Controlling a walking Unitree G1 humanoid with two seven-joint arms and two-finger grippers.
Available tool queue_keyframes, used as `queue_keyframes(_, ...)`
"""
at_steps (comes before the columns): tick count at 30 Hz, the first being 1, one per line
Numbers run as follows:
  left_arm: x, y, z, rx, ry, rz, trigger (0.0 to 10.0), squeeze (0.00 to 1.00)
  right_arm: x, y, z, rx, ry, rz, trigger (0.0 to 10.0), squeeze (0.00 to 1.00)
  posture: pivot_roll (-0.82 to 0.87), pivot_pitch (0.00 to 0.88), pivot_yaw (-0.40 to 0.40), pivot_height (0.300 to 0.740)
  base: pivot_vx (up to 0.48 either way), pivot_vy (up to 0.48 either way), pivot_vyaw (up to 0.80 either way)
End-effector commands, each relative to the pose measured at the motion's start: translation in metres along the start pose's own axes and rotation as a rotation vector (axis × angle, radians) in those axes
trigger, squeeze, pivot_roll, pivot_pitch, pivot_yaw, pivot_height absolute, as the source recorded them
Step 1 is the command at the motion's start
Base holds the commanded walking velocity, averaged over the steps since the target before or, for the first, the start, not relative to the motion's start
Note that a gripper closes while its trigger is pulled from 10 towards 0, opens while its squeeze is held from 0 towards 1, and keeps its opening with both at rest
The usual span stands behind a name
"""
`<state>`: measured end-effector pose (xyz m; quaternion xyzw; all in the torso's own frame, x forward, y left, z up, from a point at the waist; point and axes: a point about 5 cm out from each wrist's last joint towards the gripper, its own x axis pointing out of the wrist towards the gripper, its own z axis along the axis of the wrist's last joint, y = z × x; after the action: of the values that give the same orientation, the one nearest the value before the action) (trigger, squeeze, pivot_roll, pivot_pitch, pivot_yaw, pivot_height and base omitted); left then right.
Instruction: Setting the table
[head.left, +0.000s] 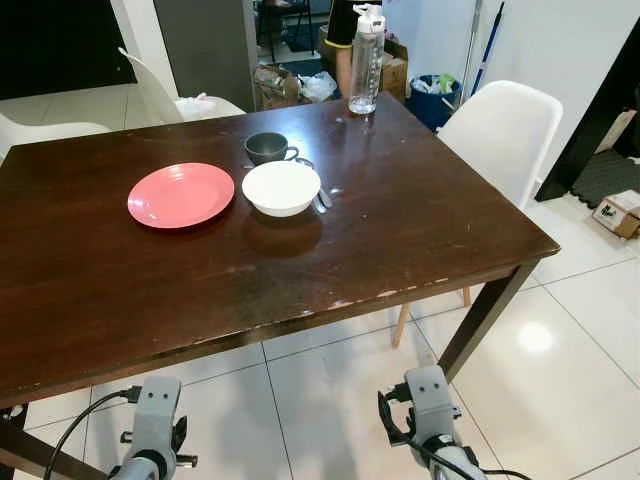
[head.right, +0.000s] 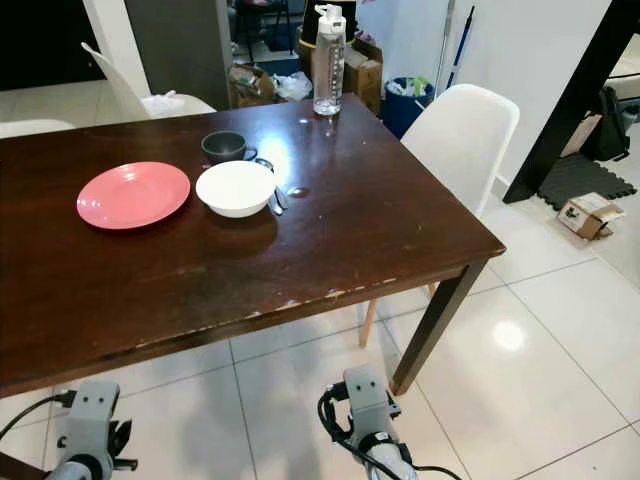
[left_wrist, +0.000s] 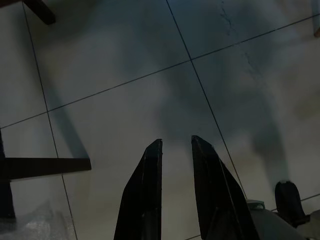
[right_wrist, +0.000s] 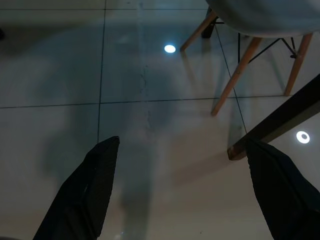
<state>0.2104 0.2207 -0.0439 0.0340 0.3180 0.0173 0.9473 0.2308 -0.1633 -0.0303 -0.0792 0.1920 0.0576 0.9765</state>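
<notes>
On the dark wooden table (head.left: 400, 230) lie a pink plate (head.left: 181, 194) and, just to its right, a white bowl (head.left: 281, 187). A dark cup (head.left: 268, 147) stands behind the bowl, and cutlery (head.left: 320, 199) lies at the bowl's right side. A clear water bottle (head.left: 366, 62) stands at the far edge. Both arms hang low in front of the table's near edge. My left gripper (left_wrist: 176, 145) points at the floor tiles, slightly open with nothing held. My right gripper (right_wrist: 183, 141) is open wide over the floor beside a table leg (right_wrist: 280, 125).
A white chair (head.left: 500, 135) stands at the table's right side and another (head.left: 170, 95) at the far left. A person (head.left: 343, 30) stands beyond the far end. A blue bin (head.left: 435, 95), boxes and a small carton (head.left: 617, 215) sit on the tiled floor.
</notes>
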Motion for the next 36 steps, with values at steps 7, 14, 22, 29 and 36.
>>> queue_keyframes(7,-0.003,0.004,-0.011,0.007,0.037,0.020,10.0,0.00,0.002,0.002,0.000,0.008,0.010,0.007,10.0,0.00,-0.17,0.000,0.078,0.740,0.000,0.000,0.00)
queue_keyframes(14,-0.002,0.004,-0.011,0.003,0.039,0.023,10.0,0.00,0.003,0.001,0.002,0.007,0.007,0.011,10.0,0.00,-0.18,0.000,0.076,0.740,0.000,0.000,0.00)
queue_keyframes(22,0.000,-0.003,-0.011,-0.003,0.041,0.016,10.0,0.00,0.002,-0.007,0.001,-0.004,0.006,0.002,10.0,0.00,-0.17,0.000,0.067,0.740,0.000,0.000,0.00)
queue_keyframes(29,-0.005,0.004,-0.015,0.021,0.039,0.022,10.0,0.00,0.000,-0.015,0.002,-0.004,-0.007,-0.003,10.0,0.00,-0.10,0.007,0.081,0.740,0.000,0.000,0.00)
queue_keyframes(36,-0.012,0.017,-0.021,0.040,0.042,0.032,10.0,0.00,-0.006,-0.011,0.000,0.035,-0.025,0.026,10.0,0.00,-0.09,0.006,0.077,0.740,0.000,0.000,0.00)
